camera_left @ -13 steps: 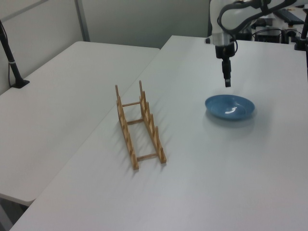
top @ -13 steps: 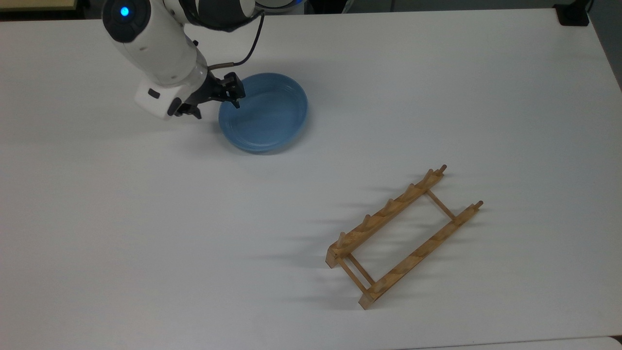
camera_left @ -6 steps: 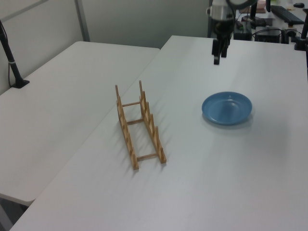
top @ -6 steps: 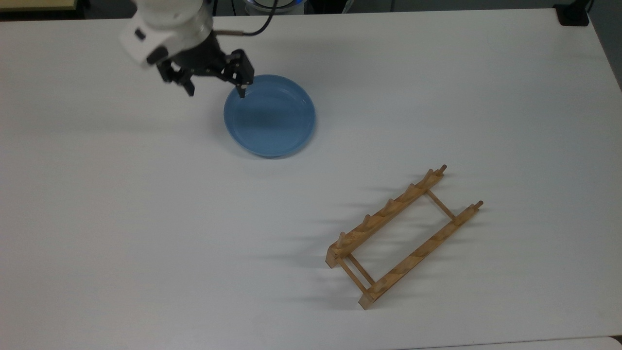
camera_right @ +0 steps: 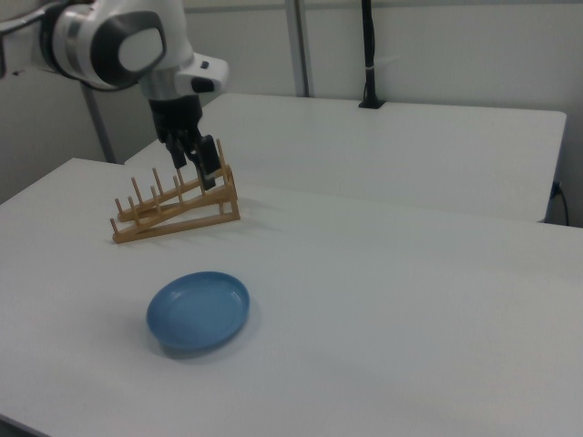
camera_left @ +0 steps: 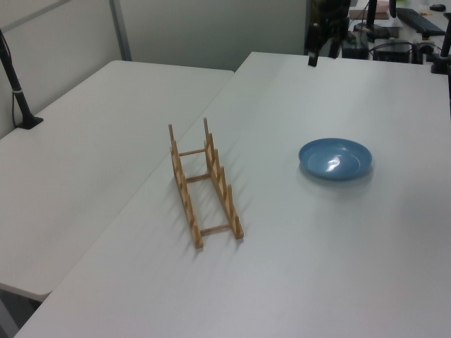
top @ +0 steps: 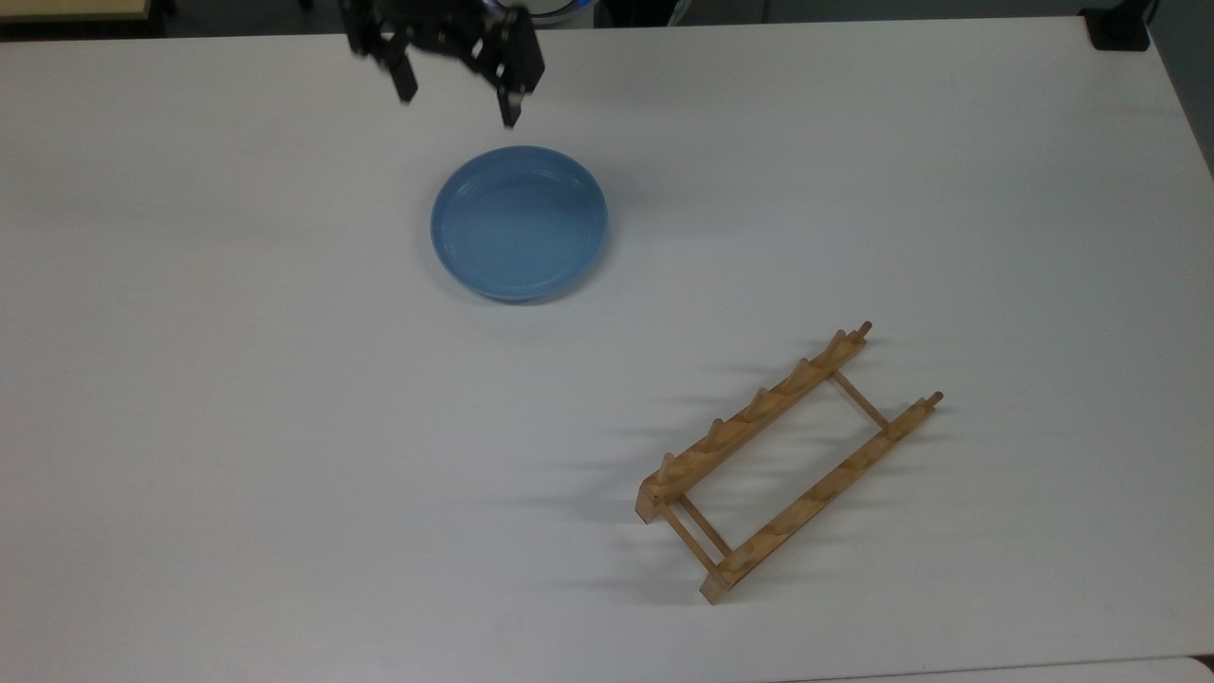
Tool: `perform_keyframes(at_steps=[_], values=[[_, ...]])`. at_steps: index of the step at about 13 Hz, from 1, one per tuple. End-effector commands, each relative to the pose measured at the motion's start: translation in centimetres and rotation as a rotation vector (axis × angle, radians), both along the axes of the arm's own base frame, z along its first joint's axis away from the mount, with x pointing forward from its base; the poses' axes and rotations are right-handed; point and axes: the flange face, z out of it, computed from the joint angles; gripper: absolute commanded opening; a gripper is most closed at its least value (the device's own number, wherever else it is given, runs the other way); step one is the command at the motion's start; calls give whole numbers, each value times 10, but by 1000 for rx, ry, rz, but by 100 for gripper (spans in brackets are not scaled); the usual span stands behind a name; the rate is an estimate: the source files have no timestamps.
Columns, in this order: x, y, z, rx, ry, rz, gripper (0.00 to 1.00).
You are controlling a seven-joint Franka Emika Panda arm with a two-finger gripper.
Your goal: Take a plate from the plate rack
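While the claw [top: 458, 106] hangs spread, the plate [top: 519, 223] lies flat, hollow up.

White-grey arm [camera_right: 127, 45], black claw [top: 457, 95]

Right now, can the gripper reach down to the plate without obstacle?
Probably yes. The gripper hangs open above the table beside the plate, which lies flat with nothing over it; the plate rack stands well apart.

Plate [camera_right: 199, 310] flat on table [camera_right: 383, 300], rack [camera_right: 173, 211] behind
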Motion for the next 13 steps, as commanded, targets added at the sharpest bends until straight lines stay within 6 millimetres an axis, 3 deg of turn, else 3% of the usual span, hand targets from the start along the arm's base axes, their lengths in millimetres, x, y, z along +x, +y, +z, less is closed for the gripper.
perform_keyframes(at_steps=[1, 5, 8, 13], values=[[-25, -1, 38, 21, 18, -80, 100], [-30, -10, 63, -28, -36, 36, 100], [-27, -21, 56, -92, -39, 371, 100], [-26, -32, 54, -75, -40, 306, 100]])
